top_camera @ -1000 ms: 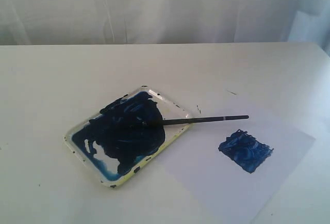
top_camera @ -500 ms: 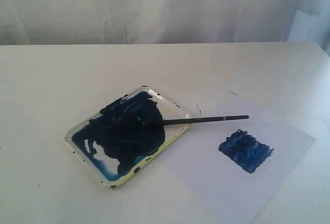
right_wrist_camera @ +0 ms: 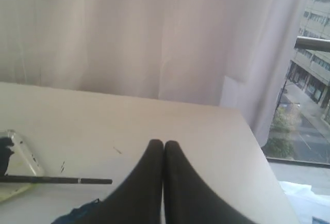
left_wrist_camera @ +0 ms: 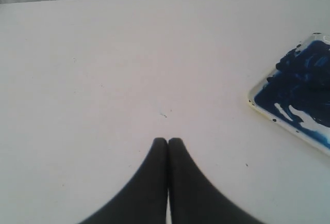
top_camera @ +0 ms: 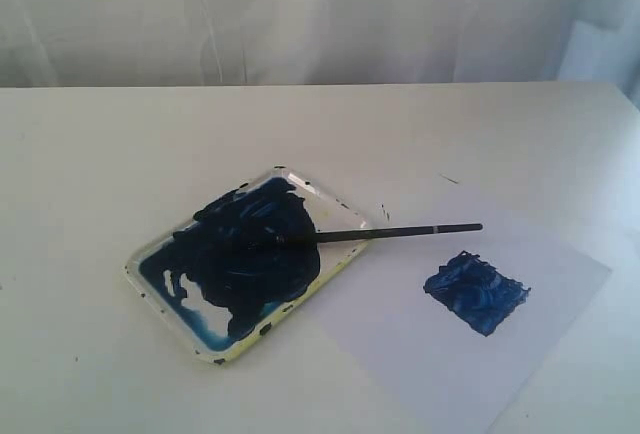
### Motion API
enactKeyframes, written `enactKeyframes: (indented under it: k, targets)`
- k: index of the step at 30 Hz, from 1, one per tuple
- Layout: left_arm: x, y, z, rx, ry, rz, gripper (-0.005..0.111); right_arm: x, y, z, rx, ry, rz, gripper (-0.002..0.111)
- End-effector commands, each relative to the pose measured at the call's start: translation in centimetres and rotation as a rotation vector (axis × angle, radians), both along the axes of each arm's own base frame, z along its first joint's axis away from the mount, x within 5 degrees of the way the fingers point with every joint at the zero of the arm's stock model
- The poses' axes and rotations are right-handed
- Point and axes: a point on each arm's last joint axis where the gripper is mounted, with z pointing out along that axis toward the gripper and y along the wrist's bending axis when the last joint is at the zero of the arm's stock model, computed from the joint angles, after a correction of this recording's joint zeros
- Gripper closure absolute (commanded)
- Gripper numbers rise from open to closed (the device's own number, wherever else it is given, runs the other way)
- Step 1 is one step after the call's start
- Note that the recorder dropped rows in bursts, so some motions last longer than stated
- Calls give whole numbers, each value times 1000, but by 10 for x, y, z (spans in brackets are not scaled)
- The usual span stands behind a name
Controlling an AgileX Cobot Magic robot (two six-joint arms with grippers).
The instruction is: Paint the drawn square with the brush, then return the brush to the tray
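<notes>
The drawn square (top_camera: 477, 291) on the white paper (top_camera: 400, 344) is filled with rough blue paint. The brush (top_camera: 400, 231) lies with its dark tip in the tray (top_camera: 345, 264) and its black handle sticking out over the paper toward the right. The tray is smeared with dark blue paint. Neither arm shows in the exterior view. My left gripper (left_wrist_camera: 167, 141) is shut and empty above bare table, with the tray (left_wrist_camera: 258, 104) off to one side. My right gripper (right_wrist_camera: 164, 143) is shut and empty, apart from the brush handle (right_wrist_camera: 62, 180) and the square's edge (right_wrist_camera: 77, 212).
A white curtain (top_camera: 320, 14) hangs behind the table's far edge. A small dark mark (top_camera: 449, 179) sits on the table beyond the paper. The right wrist view shows a window with buildings (right_wrist_camera: 309, 69) past the table's end.
</notes>
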Motion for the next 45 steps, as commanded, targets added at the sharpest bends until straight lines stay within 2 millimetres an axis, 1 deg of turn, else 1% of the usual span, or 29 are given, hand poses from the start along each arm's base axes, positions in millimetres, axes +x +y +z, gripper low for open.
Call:
enactKeyframes:
  k: [1, 5, 7, 8, 10, 12, 13, 14, 16, 19, 20, 21, 22, 30, 45]
  targets:
    - [3, 1, 1, 8, -54, 8, 107, 13, -2, -14, 26, -111, -21, 108]
    - [5, 0, 9, 5, -145, 4, 107, 24, -6, -33, 19, -186, -49, 108]
    - [7, 0, 11, 10, -180, 1, 107, 28, -6, -46, 20, -186, -58, 108]
    - [9, 0, 8, 11, -192, 1, 107, 30, -7, -53, 20, -169, -59, 108]
    - [16, 0, 0, 11, -213, -1, 107, 32, -7, -66, 14, -135, -60, 108]
    - [25, 0, -16, 12, -230, -4, 107, 35, -7, -81, -2, -92, -61, 108]
    - [30, 0, -27, 12, -221, -5, 107, 36, -7, -85, -5, -83, -62, 108]
    - [34, 0, -37, 12, -224, -6, 107, 35, -7, -84, -15, -95, -64, 108]
    - [41, -1, -56, 13, -242, -9, 107, 35, -7, -90, -50, -28, -55, 108]
    - [48, -1, -85, 13, -255, -12, 107, 35, -7, -92, -76, -8, -53, 108]
    - [48, -1, -82, 13, -291, -13, 107, 35, -7, -92, -76, -1, -52, 108]
    - [47, -1, -90, 13, -206, -11, 107, 35, -7, -93, -76, 3, -51, 108]
    - [46, -1, -93, 13, -174, -11, 107, 35, -7, -93, -76, 3, -51, 108]
    - [46, -1, -96, 10, -144, -9, 107, 35, -7, -93, -74, 11, -50, 108]
    - [46, -1, -95, 12, -154, -10, 107, 35, -6, -95, -74, 25, -48, 108]
